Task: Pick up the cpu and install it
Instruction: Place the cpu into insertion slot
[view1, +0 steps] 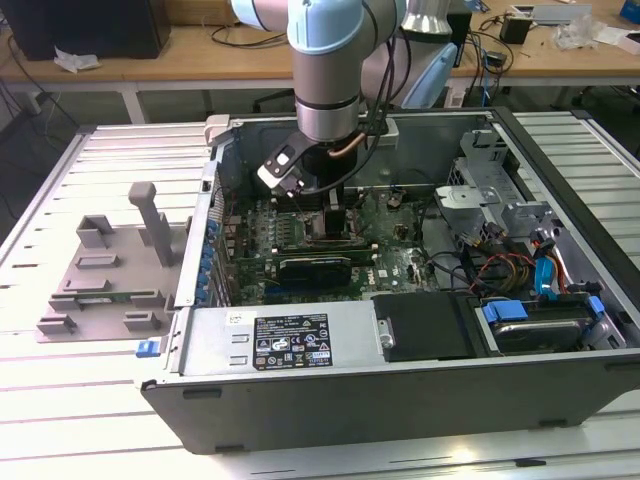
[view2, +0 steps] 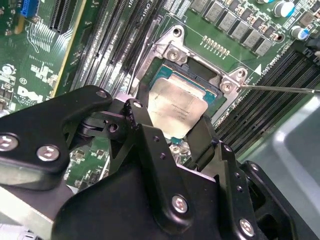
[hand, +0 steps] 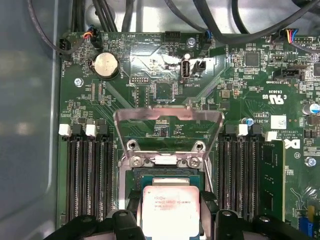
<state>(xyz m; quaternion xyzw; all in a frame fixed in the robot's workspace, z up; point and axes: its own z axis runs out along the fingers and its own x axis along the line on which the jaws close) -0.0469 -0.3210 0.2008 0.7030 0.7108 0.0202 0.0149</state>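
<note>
My gripper (view1: 335, 212) reaches down into the open computer case (view1: 400, 390), over the middle of the green motherboard (view1: 385, 262). In both wrist views the cpu (hand: 170, 207) (view2: 176, 106), a small square chip with a pale silver top, sits between my black fingers (hand: 133, 209) (view2: 140, 117), which are shut on its two opposite edges. It hovers level, just above the open socket (hand: 170, 177) (view2: 200, 75). The socket's metal load plate (hand: 120, 131) stands flipped up beyond it.
Rows of dark memory slots (hand: 90, 175) (hand: 237, 175) flank the socket. A thin metal lever (view2: 280, 89) juts out beside it. Cables and a drive cage (view1: 500, 210) fill the case on the exterior view's right. A grey plastic tray (view1: 110, 270) lies on the table at the left.
</note>
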